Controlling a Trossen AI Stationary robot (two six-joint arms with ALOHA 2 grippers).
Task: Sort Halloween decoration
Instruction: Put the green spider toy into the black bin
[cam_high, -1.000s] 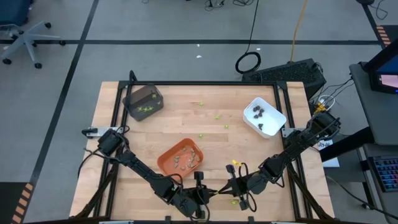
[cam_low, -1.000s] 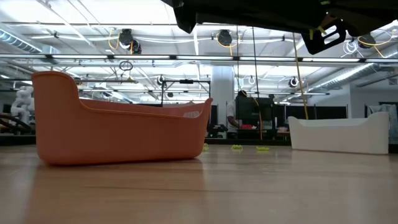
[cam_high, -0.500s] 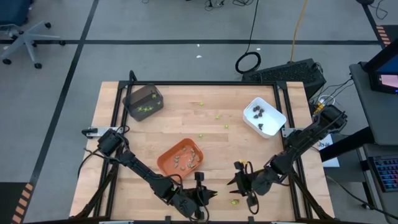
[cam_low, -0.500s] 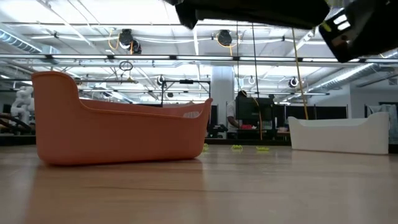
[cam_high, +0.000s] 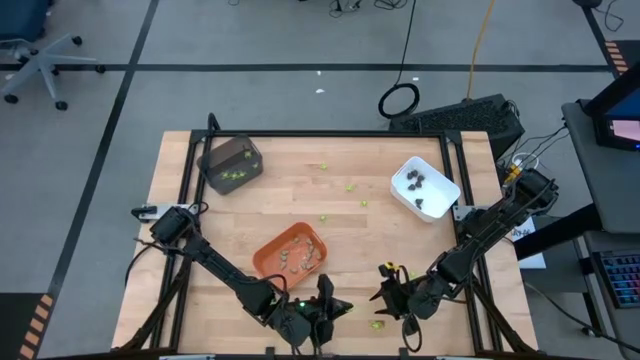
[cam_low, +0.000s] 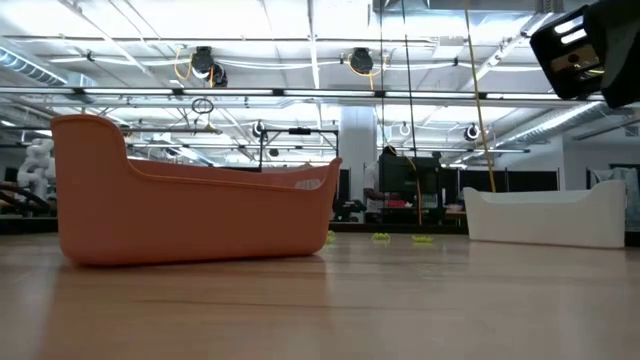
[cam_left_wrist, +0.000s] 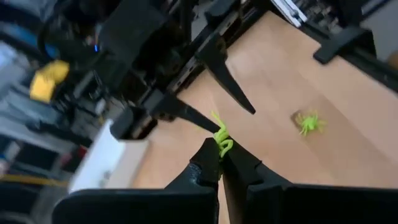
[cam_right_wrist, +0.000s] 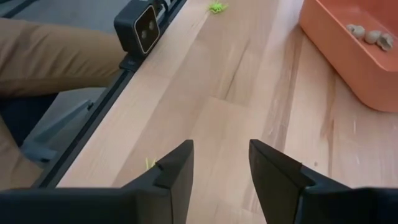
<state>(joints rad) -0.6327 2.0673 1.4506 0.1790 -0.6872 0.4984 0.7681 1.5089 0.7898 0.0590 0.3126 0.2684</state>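
A lime-green spider (cam_left_wrist: 221, 138) is pinched between the tips of the left hand (cam_left_wrist: 219, 163), which is clenched tight on it near the front edge of the tabletop (cam_high: 280, 205). The right hand (cam_right_wrist: 221, 155) is held just beside it with its fingers apart, and nothing is gripped by it. A second green spider (cam_left_wrist: 306, 122) is seen lying on the wood close by.

The other Halloween decoration pieces are spread around. Some green ones are kept in the dark grey tray (cam_high: 231, 164) at the far left corner. Dark brown ones are kept in the white tray (cam_high: 425, 187) at the far right. Tan-grey ones are kept in the orange tray (cam_high: 291, 253) near the middle. A few loose green pieces (cam_high: 349, 185) are left on the bare wood between the trays.

Some things could go wrong from here. The spider is held only by a thin leg, so it could be dropped on the way to the grey tray, which is well apart from the left hand. The two hands are very close together, so one could be bumped by the other when a move is made. The orange tray could be knocked if the left arm is swung low over it. The spider could also be dropped into the wrong tray.

No brand, label or writing can be read anywhere.
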